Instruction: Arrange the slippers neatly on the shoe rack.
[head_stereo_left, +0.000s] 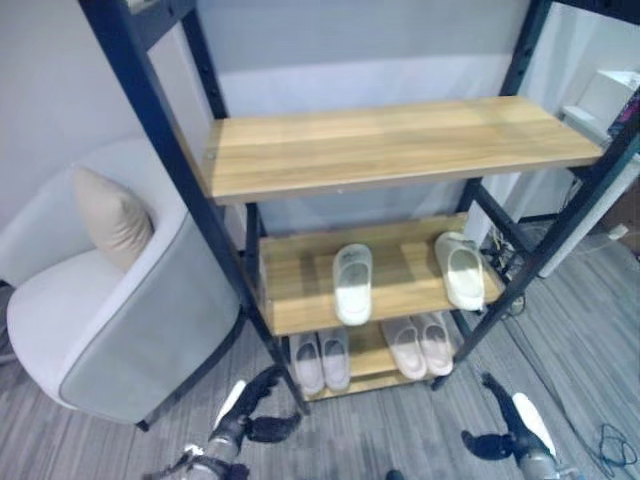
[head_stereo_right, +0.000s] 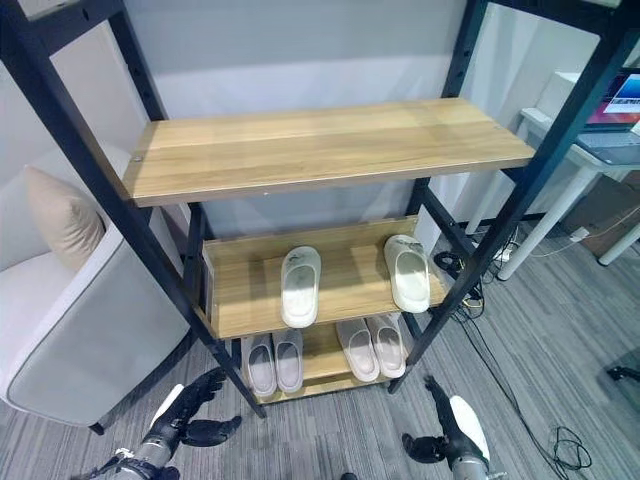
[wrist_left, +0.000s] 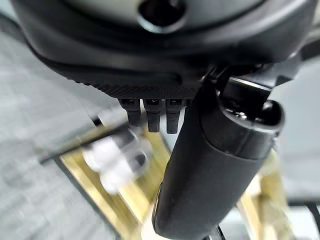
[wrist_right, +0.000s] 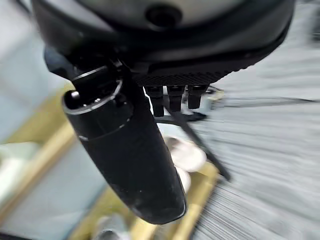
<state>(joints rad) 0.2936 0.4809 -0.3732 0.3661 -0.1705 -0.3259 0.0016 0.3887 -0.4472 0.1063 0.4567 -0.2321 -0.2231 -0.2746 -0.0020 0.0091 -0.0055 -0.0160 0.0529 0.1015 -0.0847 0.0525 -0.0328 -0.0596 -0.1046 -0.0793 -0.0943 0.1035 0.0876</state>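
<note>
A black-framed shoe rack (head_stereo_left: 400, 145) has three wooden shelves. Its top shelf is bare. On the middle shelf (head_stereo_left: 300, 290) lie two white slippers well apart: one (head_stereo_left: 353, 283) near the centre, the other (head_stereo_left: 461, 270) at the right end. The bottom shelf carries a pale grey pair (head_stereo_left: 321, 360) on the left and a pinkish pair (head_stereo_left: 420, 344) on the right. My left hand (head_stereo_left: 252, 400) hangs low in front of the rack's left leg, open and holding nothing. My right hand (head_stereo_left: 505, 415) hangs low by the rack's right leg, also open and holding nothing.
A grey armchair (head_stereo_left: 130, 330) with a beige cushion (head_stereo_left: 112, 218) stands close to the rack's left side. A white desk (head_stereo_right: 590, 150) with a laptop stands to the right, with cables (head_stereo_right: 470, 275) on the grey carpet beside it.
</note>
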